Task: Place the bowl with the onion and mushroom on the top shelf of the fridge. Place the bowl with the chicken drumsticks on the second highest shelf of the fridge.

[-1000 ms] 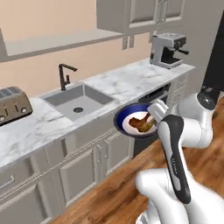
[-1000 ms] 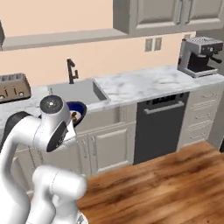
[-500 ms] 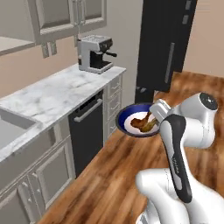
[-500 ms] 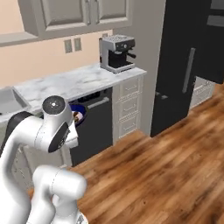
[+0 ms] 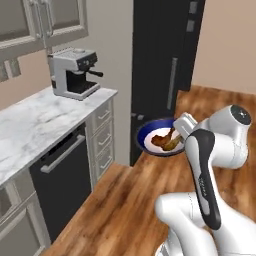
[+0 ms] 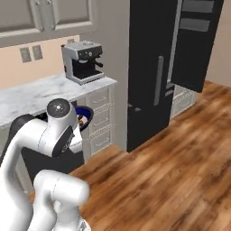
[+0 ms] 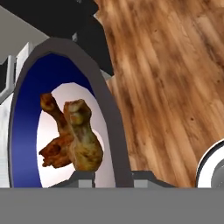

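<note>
We see the arm folded back on itself, elbow high, w/ the gripper [image 5: 176, 134] clamped on the near rim of the blue bowl [image 5: 150, 136], carried level above the wood floor [image 5: 125, 200]. Two chicken drumsticks [image 7: 74, 138] lie in the bowl, touching. The bowl hangs in front of the black fridge [image 5: 162, 60], one door open, w/ the coffee machine [image 5: 74, 73] on the counter [image 5: 35, 125] off to the left.

- We see our gripper [image 5: 176, 134] closed on the near rim of the blue bowl [image 5: 150, 135], held above the wood floor [image 5: 125, 205].
- Chicken drumsticks [image 5: 163, 141] lie inside.
- The black fridge [image 5: 162, 65] stands just beyond, one door open.
- To our left, a coffee machine [image 5: 74, 72] sits on the marble counter [image 5: 35, 127].
</note>
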